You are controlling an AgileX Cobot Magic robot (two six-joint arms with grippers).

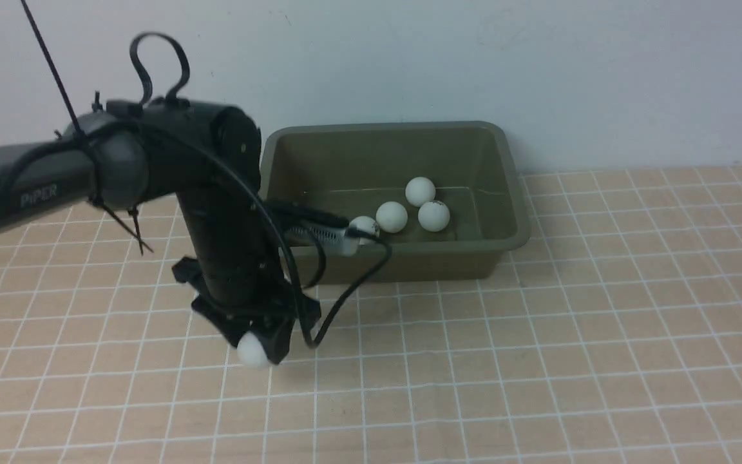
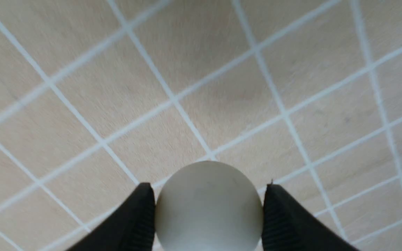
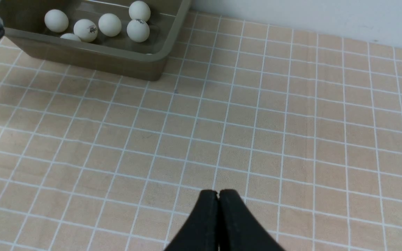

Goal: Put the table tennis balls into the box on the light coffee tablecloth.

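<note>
My left gripper (image 1: 259, 351) points down at the light coffee tablecloth (image 1: 538, 361), in front of the box's left end. Its black fingers (image 2: 141, 216) press both sides of one white table tennis ball (image 2: 208, 205), which shows at the fingertips (image 1: 254, 350) just above the cloth. The olive-green box (image 1: 514, 169) stands against the wall with several balls in it, among them one (image 1: 420, 191) and another (image 1: 434, 216). The right wrist view shows the box (image 3: 82, 59), its balls (image 3: 109, 24), and my right gripper (image 3: 218, 194) shut and empty over bare cloth.
A pale wall (image 1: 538, 77) rises right behind the box. A black cable (image 1: 351, 283) from the left arm loops in front of the box's near left corner. The left wrist camera (image 1: 323, 233) hangs in front of that same corner.
</note>
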